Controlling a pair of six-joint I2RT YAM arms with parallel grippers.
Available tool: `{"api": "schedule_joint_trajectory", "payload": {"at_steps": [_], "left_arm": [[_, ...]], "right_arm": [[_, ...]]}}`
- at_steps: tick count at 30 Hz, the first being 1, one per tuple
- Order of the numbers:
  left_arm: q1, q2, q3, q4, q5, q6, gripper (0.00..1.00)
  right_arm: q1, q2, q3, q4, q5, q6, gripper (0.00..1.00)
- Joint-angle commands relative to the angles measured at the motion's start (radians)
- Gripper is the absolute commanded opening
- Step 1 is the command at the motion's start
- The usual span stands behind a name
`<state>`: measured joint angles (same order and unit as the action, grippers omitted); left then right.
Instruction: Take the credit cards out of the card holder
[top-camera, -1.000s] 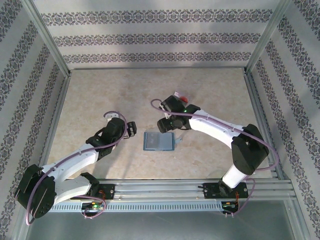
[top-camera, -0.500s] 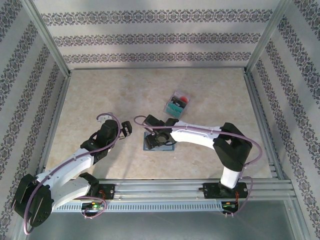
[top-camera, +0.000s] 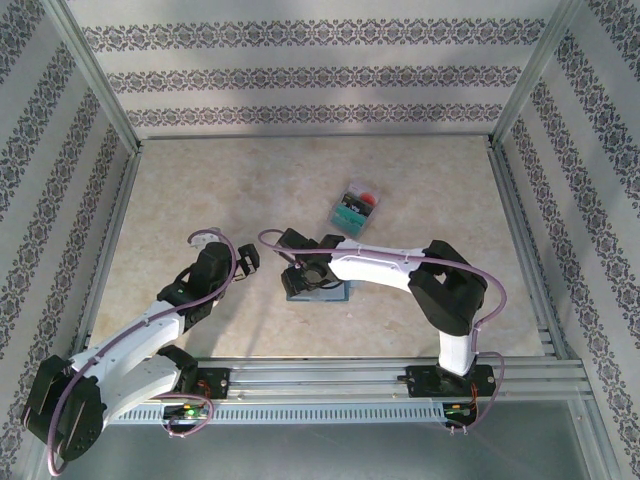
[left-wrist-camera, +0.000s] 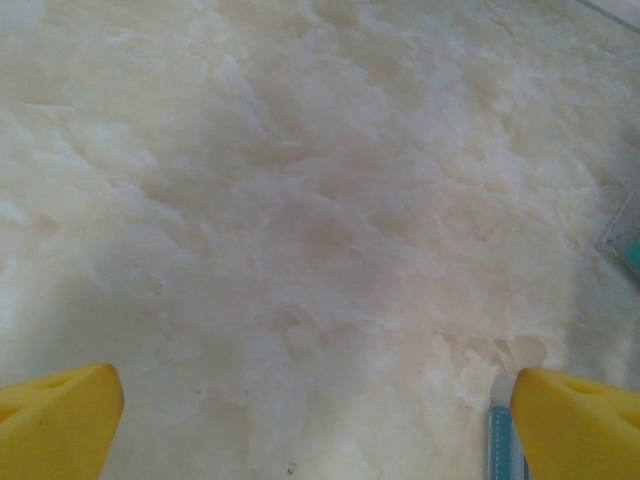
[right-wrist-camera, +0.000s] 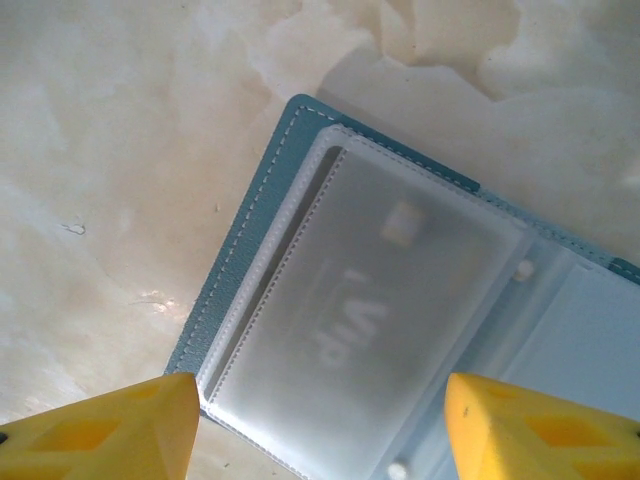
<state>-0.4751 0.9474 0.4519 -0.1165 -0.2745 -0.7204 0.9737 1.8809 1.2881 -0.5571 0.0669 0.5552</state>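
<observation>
Blue-grey wallet lies open on the surface, one card in its frosted sleeve, directly under my right tool, spread wide. My left tool hangs beside it, also wide. Risk: the unpinned wallet slides or lifts with the card.

The left arm and right arm reach inward, wrists tipped down; both pairs of jaws stand wide apart.
</observation>
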Motion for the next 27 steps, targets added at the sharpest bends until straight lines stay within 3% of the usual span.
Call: {"api": "schedule_joint_trajectory", "payload": {"at_steps": [1, 10, 18, 20, 23, 27], "left_arm": [[0.019, -0.014, -0.011, -0.028, -0.012, -0.016, 0.99], [0.026, -0.014, -0.013, -0.026, 0.001, -0.016, 0.99], [0.031, -0.019, -0.015, -0.025, 0.008, -0.018, 0.99], [0.031, -0.021, -0.015, -0.025, 0.009, -0.019, 0.99], [0.031, -0.023, -0.012, -0.028, 0.010, -0.019, 0.99], [0.033, -0.029, -0.009, -0.034, 0.009, -0.016, 0.99]], "right_arm": [[0.011, 0.028, 0.032, -0.023, 0.026, 0.010, 0.66], [0.013, 0.076, 0.034, -0.034, 0.028, 0.007, 0.66], [0.014, 0.094, 0.022, -0.050, 0.030, -0.004, 0.59], [0.014, 0.093, 0.017, -0.050, 0.033, -0.004, 0.55], [0.014, 0.080, 0.011, -0.050, 0.046, -0.004, 0.39], [0.014, 0.051, 0.008, -0.054, 0.082, -0.007, 0.34]]}}
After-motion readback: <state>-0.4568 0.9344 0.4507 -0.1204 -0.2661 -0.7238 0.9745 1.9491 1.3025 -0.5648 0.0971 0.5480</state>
